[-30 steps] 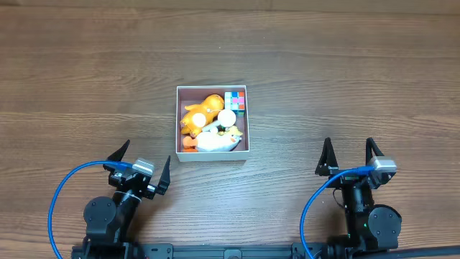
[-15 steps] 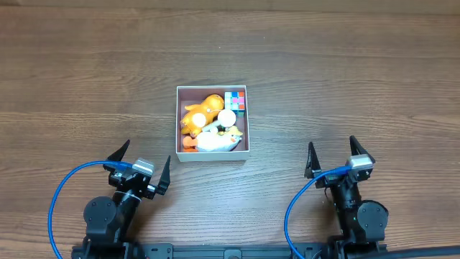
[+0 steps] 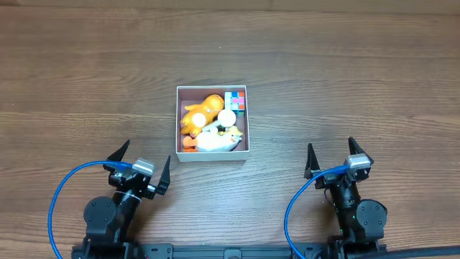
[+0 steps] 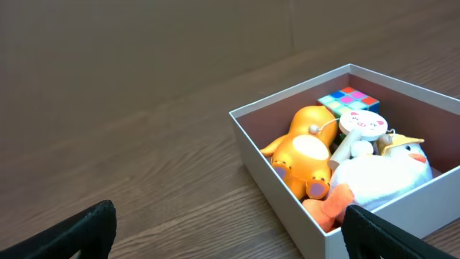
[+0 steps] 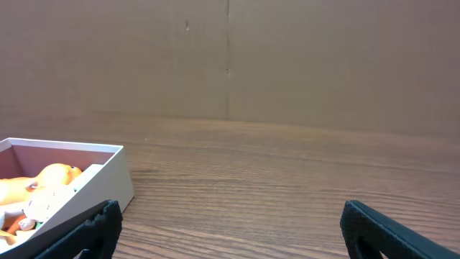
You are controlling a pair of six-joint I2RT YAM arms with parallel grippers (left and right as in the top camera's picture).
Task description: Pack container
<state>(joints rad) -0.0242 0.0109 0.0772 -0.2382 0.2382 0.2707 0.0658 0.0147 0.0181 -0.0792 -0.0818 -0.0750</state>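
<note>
The container point(image 3: 213, 89) is a square white-walled box with a pinkish inside, at the table's middle. It holds an orange plush toy point(image 3: 203, 111), a colourful cube point(image 3: 236, 101), a white round-faced toy point(image 3: 227, 116) and a white duck toy point(image 3: 217, 141). It shows in the left wrist view point(image 4: 259, 162) and at the left of the right wrist view point(image 5: 108, 176). My left gripper point(image 3: 139, 167) is open and empty, near the front edge, left of the box. My right gripper point(image 3: 335, 160) is open and empty at the front right.
Blue cables loop beside each arm base point(image 3: 61, 198) point(image 3: 291, 212). Bare wooden table point(image 3: 345, 72) lies all around the box. A brown wall point(image 5: 230, 57) stands behind the table.
The right arm has drawn back and shifted left over the last second, then stayed still. The left arm and the box have not moved.
</note>
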